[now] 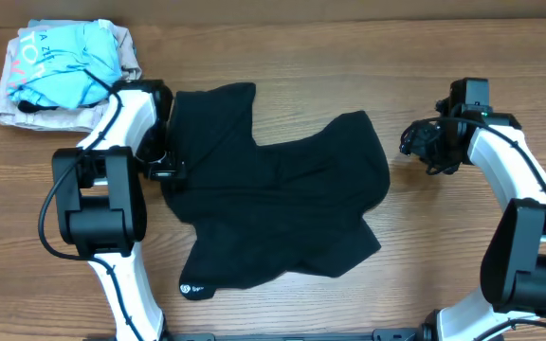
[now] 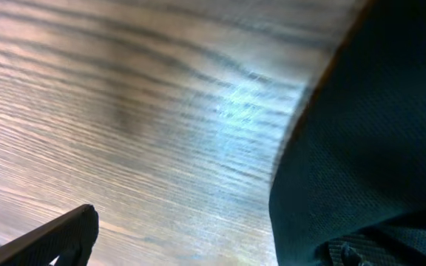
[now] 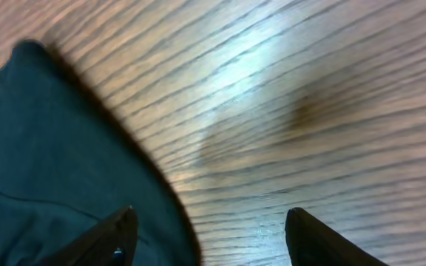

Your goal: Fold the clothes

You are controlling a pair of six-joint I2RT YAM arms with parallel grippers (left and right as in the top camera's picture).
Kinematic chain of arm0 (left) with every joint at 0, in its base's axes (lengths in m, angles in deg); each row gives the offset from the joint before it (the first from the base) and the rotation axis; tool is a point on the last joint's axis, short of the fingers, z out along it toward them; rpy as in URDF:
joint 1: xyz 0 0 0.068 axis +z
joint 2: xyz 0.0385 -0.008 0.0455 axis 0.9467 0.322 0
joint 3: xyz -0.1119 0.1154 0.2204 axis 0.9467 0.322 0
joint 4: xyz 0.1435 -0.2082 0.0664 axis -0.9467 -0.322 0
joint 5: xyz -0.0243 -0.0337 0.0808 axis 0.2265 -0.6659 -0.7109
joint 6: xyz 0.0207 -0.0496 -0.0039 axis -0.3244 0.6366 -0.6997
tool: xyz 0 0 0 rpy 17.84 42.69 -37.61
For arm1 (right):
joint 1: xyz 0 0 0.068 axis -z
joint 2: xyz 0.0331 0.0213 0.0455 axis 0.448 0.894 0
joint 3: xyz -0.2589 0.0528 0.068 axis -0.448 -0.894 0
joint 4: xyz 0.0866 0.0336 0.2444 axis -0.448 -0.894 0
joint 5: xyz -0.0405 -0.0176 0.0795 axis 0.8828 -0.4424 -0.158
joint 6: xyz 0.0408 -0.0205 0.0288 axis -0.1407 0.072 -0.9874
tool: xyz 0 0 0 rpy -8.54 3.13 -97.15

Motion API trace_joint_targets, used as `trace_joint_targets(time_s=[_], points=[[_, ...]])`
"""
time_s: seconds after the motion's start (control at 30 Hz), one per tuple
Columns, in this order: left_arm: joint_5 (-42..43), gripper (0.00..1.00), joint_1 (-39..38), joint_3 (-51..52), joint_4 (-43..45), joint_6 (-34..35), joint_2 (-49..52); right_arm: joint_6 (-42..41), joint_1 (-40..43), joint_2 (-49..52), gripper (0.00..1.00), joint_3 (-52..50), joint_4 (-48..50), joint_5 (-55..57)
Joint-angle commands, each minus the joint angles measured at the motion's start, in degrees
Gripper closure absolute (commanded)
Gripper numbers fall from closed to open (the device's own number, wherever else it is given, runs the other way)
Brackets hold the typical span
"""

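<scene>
Here, a black garment (image 1: 273,199) is spread on the surface (image 1: 349,57).
The right tool (image 3: 209,222) is held open, empty; the left tool (image 1: 164,163) is open too.

The light-blue shirt (image 1: 74,62) bears partial lettering, perhaps "TON"; the white round mark (image 1: 191,289) on the black garment (image 1: 273,189) is illegible.

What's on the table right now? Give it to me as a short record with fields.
black garment: spread out and crumpled in the middle, not folded
white round mark: near the garment's near-left edge
left hand: at the garment's left edge; open
right hand: open, holding nothing, just right of the garment
pile: light-blue shirt on a beige garment, far-left corner
</scene>
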Motion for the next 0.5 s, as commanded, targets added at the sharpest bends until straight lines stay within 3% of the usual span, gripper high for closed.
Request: trace_joint_targets(time_s=[0.0,0.2,0.47], points=[[2.32,0.00,0.87,0.52,-0.52,-0.55,1.18,3.67,-1.92,0.81,0.33,-1.44,0.59,-3.17],[2.62,0.00,0.55,-5.40,-1.09,-1.60,1.05,3.56,-7.02,2.43,0.32,-1.86,-0.55,-3.19],[3.17,0.00,0.20,-30.80,-10.60,-1.66,1.03,-5.55,-10.93,4.04,0.35,-1.86,-5.25,1.16]])
